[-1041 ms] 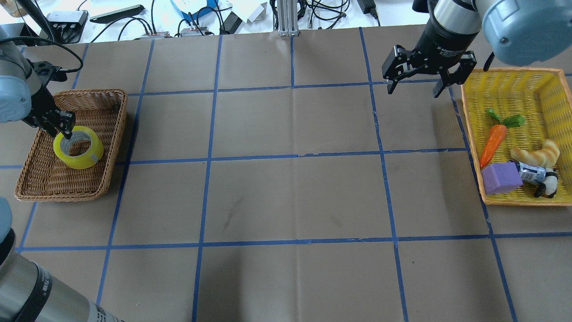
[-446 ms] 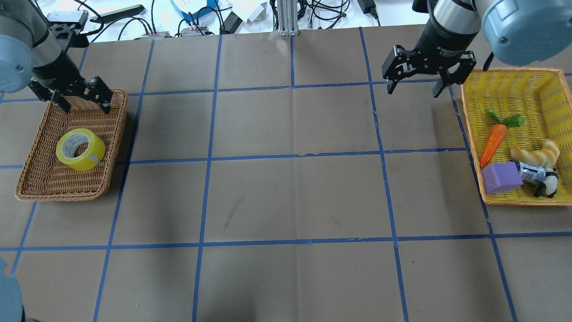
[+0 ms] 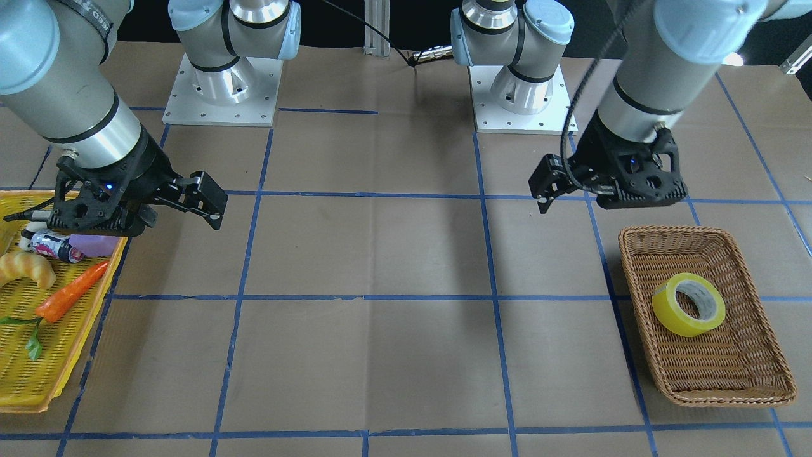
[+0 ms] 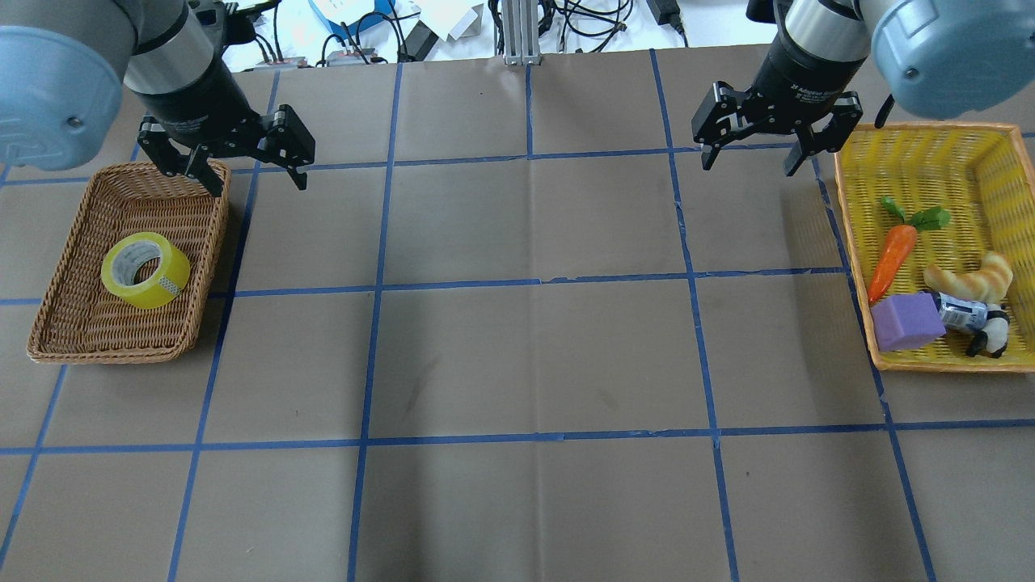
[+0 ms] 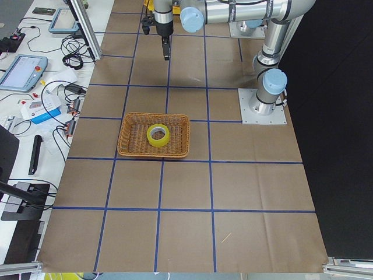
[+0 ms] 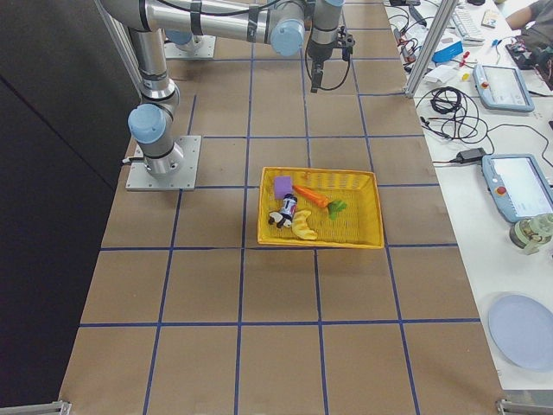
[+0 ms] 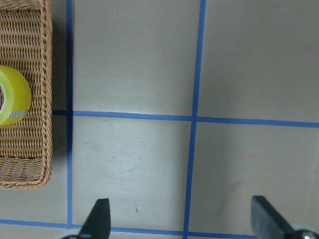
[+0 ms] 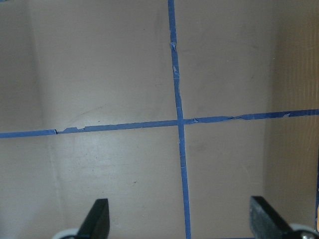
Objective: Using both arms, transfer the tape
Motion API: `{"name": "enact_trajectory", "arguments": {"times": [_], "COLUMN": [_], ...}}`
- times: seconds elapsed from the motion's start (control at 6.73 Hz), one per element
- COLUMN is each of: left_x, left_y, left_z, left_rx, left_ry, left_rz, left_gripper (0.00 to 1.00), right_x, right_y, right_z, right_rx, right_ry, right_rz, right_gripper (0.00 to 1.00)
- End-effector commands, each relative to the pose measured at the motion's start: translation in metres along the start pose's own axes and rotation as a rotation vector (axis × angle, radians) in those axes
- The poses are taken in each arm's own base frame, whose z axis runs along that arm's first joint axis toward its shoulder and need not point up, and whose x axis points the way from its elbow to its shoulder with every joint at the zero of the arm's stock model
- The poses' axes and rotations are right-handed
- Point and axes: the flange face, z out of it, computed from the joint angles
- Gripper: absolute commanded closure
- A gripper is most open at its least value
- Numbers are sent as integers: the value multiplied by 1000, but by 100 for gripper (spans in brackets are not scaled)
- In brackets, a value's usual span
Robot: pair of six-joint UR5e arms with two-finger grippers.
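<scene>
The yellow tape (image 4: pixel 145 271) lies flat in a brown wicker basket (image 4: pixel 105 331) at the table's left, touched by neither gripper. It also shows in the front view (image 3: pixel 688 304), the left side view (image 5: pixel 157 134) and at the left edge of the left wrist view (image 7: pixel 12 97). My left gripper (image 4: pixel 259 182) is open and empty, raised above the table just past the basket's far right corner; its fingers (image 7: pixel 99 216) frame bare table. My right gripper (image 4: pixel 748 166) is open and empty, beside the yellow basket's far left corner.
A yellow basket (image 4: pixel 930 137) at the table's right holds a carrot (image 4: pixel 893 259), a croissant (image 4: pixel 974 275), a purple block (image 4: pixel 906 322) and a small toy. Blue tape lines grid the brown table. Cables and devices lie beyond the far edge.
My left gripper has left the tape, risen out of the wicker basket and moved away to its far right corner. The tape stays in the basket. The right arm has not moved.
</scene>
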Motion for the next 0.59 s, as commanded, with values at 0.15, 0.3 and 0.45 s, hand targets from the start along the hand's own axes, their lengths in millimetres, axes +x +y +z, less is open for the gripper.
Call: {"name": "enact_trajectory", "arguments": {"times": [0.15,0.3,0.45], "left_x": [28,24,23], "left_y": [24,24,24], "left_z": [-18,-20,-20], "left_rx": [-6,-3,-1], "left_ry": [52,42,37], "left_rz": [33,30,30], "left_gripper": [0,0,0], "right_x": [7,-2,-10], "right_y": [8,17,24], "right_z": [-21,-30,-36], "right_rx": [44,56,72], "right_ry": [104,150,158], "right_rz": [-5,-27,-44], "right_gripper": [0,0,0]}}
